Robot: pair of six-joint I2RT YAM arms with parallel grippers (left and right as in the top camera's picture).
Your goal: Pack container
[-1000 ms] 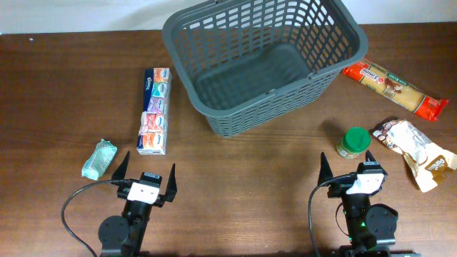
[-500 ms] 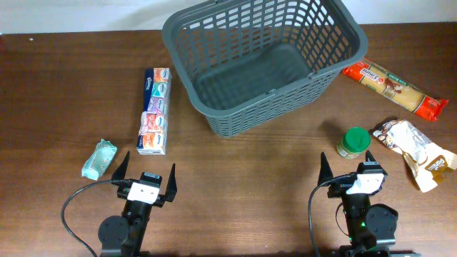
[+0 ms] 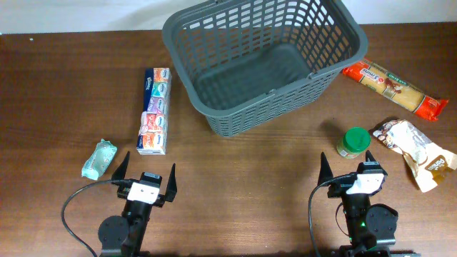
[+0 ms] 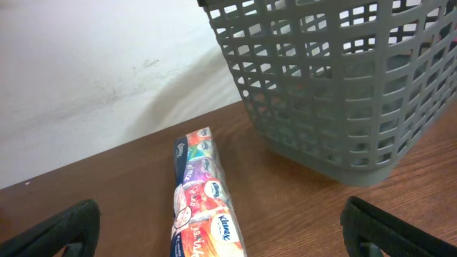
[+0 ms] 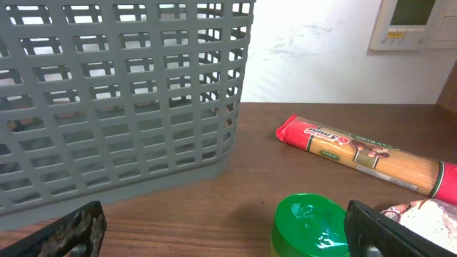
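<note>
Teal crinkled film wraps a small packet [image 3: 98, 158] at the near left of the brown wooden table [image 3: 235, 189], just left of the left gripper [image 3: 146, 173]. That gripper's dark fingers stand wide apart and hold nothing. Beyond it lies a long glossy strip of Kleenex tissue packs [image 3: 156, 111], running near to far, its end showing between the fingers in the left wrist view [image 4: 203, 196].

The container [image 3: 268, 111], a dark grey plastic basket with lattice-slotted walls, a rounded rectangular rim and a solid base, sits far centre, turned slightly askew. The tissue strip is close beside its left wall but apart from it. Bare wood runs from its near wall to both grippers.

The right gripper [image 3: 351, 175] rests near right, its fingers also spread wide on nothing. Just beyond it stands a round jar with a green lid [image 3: 353, 141]. Farther right, a long red pasta packet [image 3: 393, 87] lies slantwise near the basket's right corner, and a crumpled brown-and-white bag [image 3: 418, 151] sits by the table's right edge, near the jar.
</note>
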